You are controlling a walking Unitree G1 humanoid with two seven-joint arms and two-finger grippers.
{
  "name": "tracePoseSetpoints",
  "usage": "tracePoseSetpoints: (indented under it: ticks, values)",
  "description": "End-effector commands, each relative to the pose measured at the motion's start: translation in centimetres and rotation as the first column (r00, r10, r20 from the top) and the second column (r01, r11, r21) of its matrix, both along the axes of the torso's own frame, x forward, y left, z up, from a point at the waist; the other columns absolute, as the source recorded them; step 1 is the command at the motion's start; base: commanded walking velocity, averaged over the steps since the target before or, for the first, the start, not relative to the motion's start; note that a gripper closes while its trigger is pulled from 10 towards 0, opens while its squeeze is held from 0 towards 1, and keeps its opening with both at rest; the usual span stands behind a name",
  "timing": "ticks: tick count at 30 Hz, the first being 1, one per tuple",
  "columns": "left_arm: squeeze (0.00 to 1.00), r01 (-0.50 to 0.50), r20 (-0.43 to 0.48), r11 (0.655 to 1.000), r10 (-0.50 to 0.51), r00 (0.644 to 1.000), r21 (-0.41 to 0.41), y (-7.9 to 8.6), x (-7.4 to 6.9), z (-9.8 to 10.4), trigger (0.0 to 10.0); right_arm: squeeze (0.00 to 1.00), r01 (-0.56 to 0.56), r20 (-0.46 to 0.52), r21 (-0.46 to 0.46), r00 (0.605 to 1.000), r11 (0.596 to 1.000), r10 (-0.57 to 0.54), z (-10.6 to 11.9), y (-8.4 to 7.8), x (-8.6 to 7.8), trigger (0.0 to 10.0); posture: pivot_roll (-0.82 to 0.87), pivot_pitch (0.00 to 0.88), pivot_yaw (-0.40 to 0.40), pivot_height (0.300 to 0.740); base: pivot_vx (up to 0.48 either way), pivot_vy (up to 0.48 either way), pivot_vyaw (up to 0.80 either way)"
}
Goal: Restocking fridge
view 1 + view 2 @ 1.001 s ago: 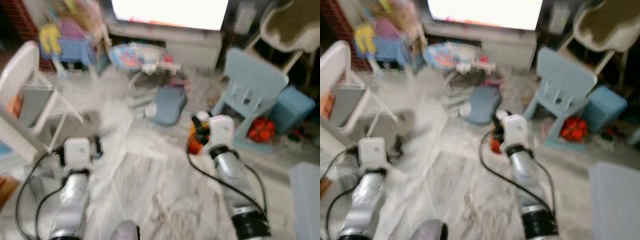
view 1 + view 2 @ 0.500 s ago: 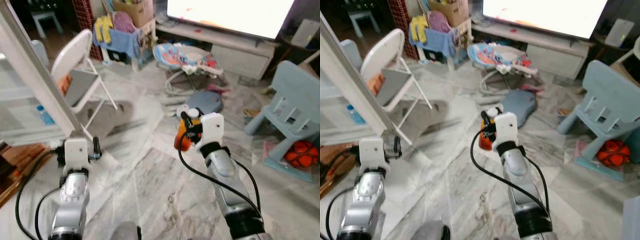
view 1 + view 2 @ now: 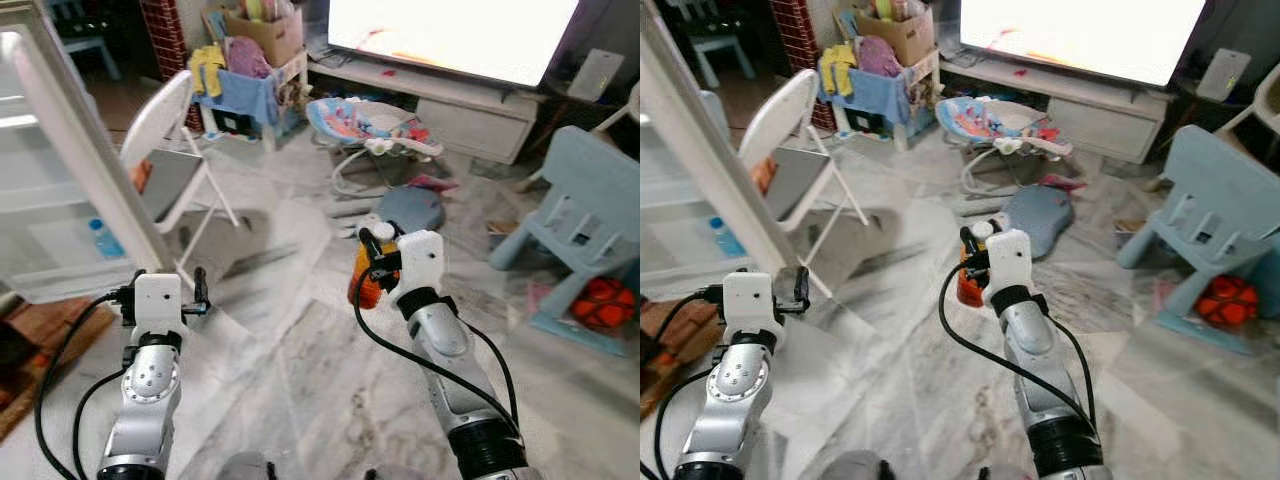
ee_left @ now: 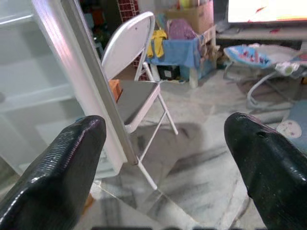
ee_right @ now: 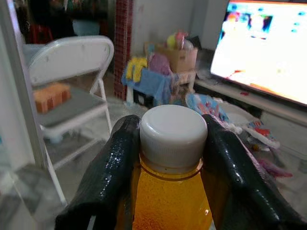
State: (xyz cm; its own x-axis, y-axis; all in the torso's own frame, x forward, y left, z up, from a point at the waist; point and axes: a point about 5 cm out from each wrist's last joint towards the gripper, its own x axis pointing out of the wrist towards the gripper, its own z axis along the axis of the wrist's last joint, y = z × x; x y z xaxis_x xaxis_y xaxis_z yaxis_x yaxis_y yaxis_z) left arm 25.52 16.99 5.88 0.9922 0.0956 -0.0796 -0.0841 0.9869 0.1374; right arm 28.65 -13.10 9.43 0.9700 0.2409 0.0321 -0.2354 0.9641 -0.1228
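Observation:
An orange juice bottle (image 5: 171,196) with a white cap (image 5: 172,128) sits between the black fingers (image 5: 111,173) of my right gripper (image 5: 171,143), which is shut on its neck. In the eye views the bottle (image 3: 363,286) hangs over the marble floor ahead of me, with the right gripper (image 3: 373,258) at its top. My left gripper (image 4: 163,158) is open with nothing between its fingers (image 4: 61,173). It is held low on the left (image 3: 162,284), close to the open fridge door (image 3: 82,150). A small blue-capped bottle (image 3: 103,238) stands in a door shelf.
A white folding chair (image 3: 176,158) stands just past the fridge door. Further on are a baby bouncer (image 3: 368,120), a grey-blue pad (image 3: 410,208), a light blue child's chair (image 3: 585,215) with an orange ball (image 3: 600,300) under it, and a lit TV (image 3: 450,35).
The camera has swung left, bringing more of the fridge door into view. My right gripper still holds the bottle; the left stays open.

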Motion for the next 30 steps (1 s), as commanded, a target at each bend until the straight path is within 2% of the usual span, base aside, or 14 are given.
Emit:
tracePoseSetpoints:
  ticks: [1,5,9,12,19,27,30]
  values:
    - [0.00,-0.026,-0.008,0.999,0.026,1.000,0.033,1.1,-0.2,-0.1,10.0,0.00,-0.027,0.058,0.022,0.998,0.999,0.026,1.3,0.9,0.4,10.0,0.10,0.005,-0.010,0.740,0.000,0.480,0.80]
    - [0.00,-0.026,0.036,0.997,0.024,0.999,0.075,1.1,0.1,0.3,10.0,0.00,-0.033,0.062,0.027,0.998,0.999,0.031,1.4,1.0,0.5,10.0,0.10,0.008,-0.011,0.740,0.000,0.478,0.80]
    - [0.00,0.005,-0.009,1.000,-0.005,1.000,0.018,0.9,0.1,0.0,10.0,0.00,-0.037,0.064,0.026,0.997,0.999,0.035,1.5,1.1,0.6,10.0,0.10,0.009,-0.011,0.740,0.000,0.476,0.80]
    - [0.00,0.022,-0.004,0.999,-0.022,1.000,0.045,0.7,0.1,0.1,10.0,0.00,-0.039,0.064,0.025,0.997,0.999,0.037,1.6,1.1,0.7,10.0,0.10,0.010,-0.011,0.740,0.000,0.461,0.80]
    - [0.00,-0.007,-0.022,0.998,0.009,1.000,0.056,1.1,0.2,-0.2,10.0,0.00,-0.050,0.069,0.025,0.996,0.998,0.048,1.7,1.4,1.0,10.0,0.10,0.007,-0.011,0.740,0.000,0.430,0.80]
    - [0.00,-0.011,-0.055,1.000,0.012,0.998,0.010,1.4,0.4,-0.4,10.0,0.00,-0.037,0.073,0.056,0.997,0.998,0.033,1.9,1.4,1.4,10.0,0.10,0.003,-0.012,0.740,0.000,0.427,0.06]
    - [0.00,0.016,-0.043,1.000,-0.015,0.999,0.016,1.3,0.5,-0.3,10.0,0.00,-0.037,0.075,0.055,0.997,0.998,0.033,1.9,1.4,1.4,10.0,0.10,0.002,-0.013,0.740,0.000,0.442,0.00]
